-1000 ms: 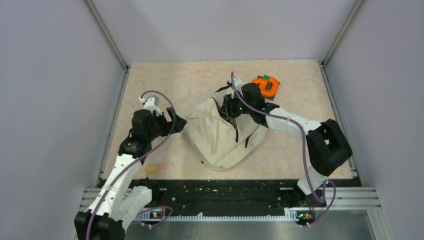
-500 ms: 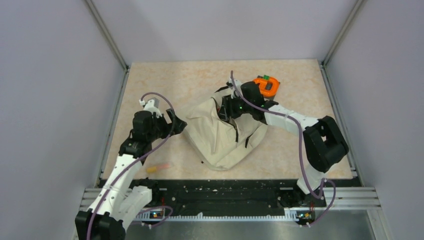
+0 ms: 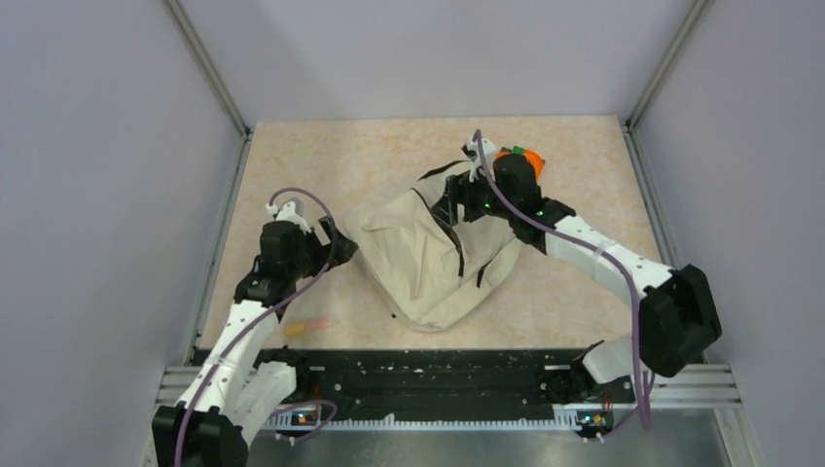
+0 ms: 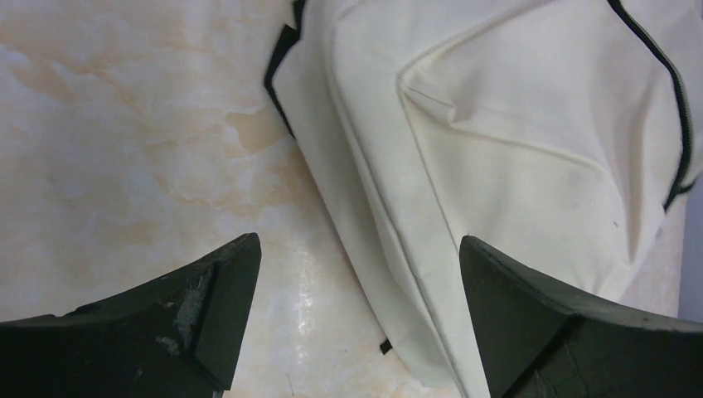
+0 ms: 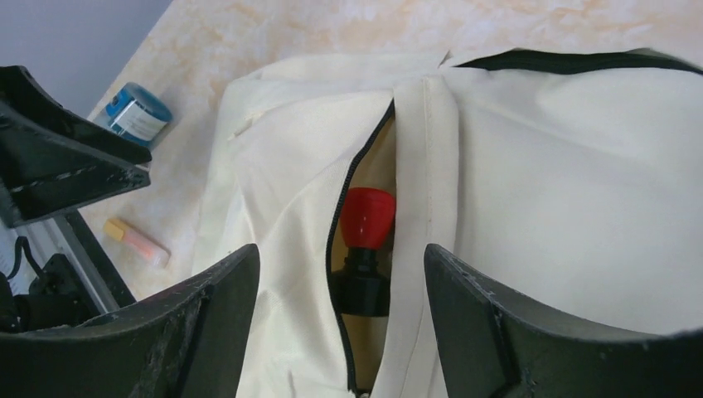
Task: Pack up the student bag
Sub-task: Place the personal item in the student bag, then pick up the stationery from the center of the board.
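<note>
The student bag [image 3: 428, 258], cream fabric with black zipper lines, lies crumpled in the middle of the table. It also shows in the left wrist view [image 4: 514, 149] and the right wrist view [image 5: 564, 207]. Its zipper slit gapes, and a black item with a red cap [image 5: 367, 217] sits inside. My right gripper [image 5: 340, 253] is open and empty, hovering above that slit at the bag's far end [image 3: 452, 204]. My left gripper [image 4: 356, 249] is open and empty, low at the bag's left edge [image 3: 336, 238], with one finger over the fabric.
An orange and green object [image 3: 525, 161] lies behind the right wrist at the back. A pink-orange marker [image 3: 306, 326] lies on the table near the front left, also in the right wrist view [image 5: 137, 240]. A small blue can [image 5: 137, 116] stands beside the left gripper.
My right gripper has risen above the bag's opening, and its elbow has swung right. The left arm has barely moved.
</note>
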Controlling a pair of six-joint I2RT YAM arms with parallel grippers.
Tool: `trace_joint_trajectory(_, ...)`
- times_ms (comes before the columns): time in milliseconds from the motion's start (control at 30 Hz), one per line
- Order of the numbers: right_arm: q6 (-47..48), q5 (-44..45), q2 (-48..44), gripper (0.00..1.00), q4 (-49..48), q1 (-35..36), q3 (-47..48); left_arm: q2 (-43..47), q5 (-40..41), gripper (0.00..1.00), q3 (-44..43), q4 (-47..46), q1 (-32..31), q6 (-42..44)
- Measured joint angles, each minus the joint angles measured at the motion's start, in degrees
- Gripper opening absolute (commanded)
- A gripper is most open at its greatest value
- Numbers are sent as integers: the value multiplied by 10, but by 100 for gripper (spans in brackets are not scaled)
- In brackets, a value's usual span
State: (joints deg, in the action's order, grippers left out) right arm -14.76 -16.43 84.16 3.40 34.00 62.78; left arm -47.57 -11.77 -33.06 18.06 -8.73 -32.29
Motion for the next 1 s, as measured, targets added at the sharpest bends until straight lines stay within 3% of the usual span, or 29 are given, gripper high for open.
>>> trace_joint_trajectory(333, 19, 63, -116, 79, -28, -2, -71, -39, 79, 96, 9, 0, 160, -84)
trace_joint_trajectory(700, 27, 68, -140, 80, -39, -4, -116, 33, 285, 98, 2, 77, 189, -170)
trace_joint_trajectory(1000, 10, 46, -146, 80, -50, -4, -127, -62, 283, 98, -8, 92, 268, -187)
